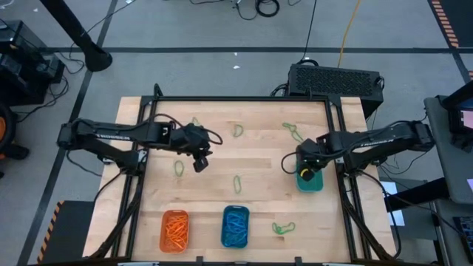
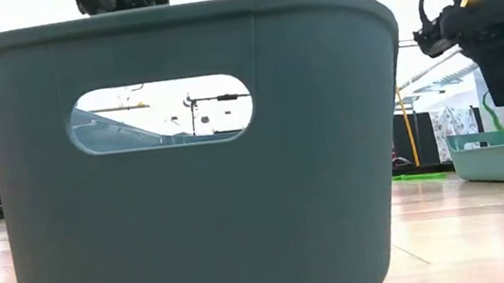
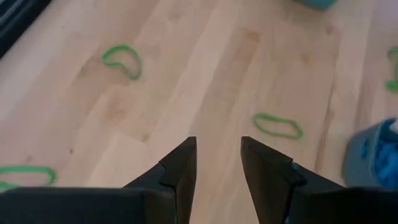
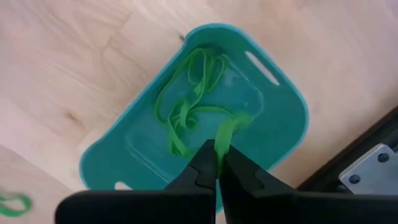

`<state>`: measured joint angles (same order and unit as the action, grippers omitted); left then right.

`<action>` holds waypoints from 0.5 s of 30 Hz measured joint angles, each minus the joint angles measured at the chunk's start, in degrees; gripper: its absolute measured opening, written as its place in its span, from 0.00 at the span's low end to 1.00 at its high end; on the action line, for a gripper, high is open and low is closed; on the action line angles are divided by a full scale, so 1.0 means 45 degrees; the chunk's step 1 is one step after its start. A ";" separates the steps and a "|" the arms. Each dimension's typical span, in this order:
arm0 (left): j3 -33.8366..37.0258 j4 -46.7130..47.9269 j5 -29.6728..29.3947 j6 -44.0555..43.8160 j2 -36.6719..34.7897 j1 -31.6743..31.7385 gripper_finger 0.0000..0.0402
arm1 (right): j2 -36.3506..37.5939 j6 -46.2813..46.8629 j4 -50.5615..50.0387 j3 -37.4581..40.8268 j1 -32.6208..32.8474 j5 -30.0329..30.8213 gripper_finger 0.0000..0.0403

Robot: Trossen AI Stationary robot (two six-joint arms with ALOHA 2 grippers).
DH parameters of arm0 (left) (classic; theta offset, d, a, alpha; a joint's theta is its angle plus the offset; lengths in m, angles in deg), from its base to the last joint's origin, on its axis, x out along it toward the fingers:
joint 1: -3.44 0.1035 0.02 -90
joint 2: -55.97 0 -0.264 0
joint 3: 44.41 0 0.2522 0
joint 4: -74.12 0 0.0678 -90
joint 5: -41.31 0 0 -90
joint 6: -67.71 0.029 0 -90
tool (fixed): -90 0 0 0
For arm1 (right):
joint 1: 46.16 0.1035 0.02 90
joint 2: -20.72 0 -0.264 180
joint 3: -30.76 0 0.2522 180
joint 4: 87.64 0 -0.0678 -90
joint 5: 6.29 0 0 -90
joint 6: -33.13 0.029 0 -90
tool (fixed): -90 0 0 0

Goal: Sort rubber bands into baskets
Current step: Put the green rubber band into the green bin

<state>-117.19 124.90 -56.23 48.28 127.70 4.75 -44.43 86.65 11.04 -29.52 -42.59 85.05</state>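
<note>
Pale wooden bench point(image 1: 244, 155) on grey floor; right pincer point(image 4: 217, 163) pinches a green rubber band point(image 4: 225, 132) over the teal basket point(image 4: 283, 134); left pincer point(image 3: 217, 152) hovers, narrowly parted, empty.

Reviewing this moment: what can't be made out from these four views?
- Low view: the near basket fills most of the picture, hiding the table, loose bands and left tool.
- High view: the right tool covers most of the teal basket, so its bands can't be counted.
- Left wrist view: the blue basket is cut by the edge.
</note>
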 joint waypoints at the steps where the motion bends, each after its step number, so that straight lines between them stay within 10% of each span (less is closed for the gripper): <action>1: 0.0030 -0.0059 -0.0029 -0.0114 -0.0156 -0.0015 0.33 | -0.0131 -0.0199 0.0002 0.0000 -0.0050 -0.0077 0.00; 15: 0.0120 0.0341 -0.2202 -0.0302 -0.2614 -0.0147 0.33 | -0.1171 -0.0712 -0.0062 0.0005 -0.0126 -0.0708 0.18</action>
<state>-116.65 126.43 -66.14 46.92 115.93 4.09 -49.70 83.44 10.76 -29.50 -43.15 81.87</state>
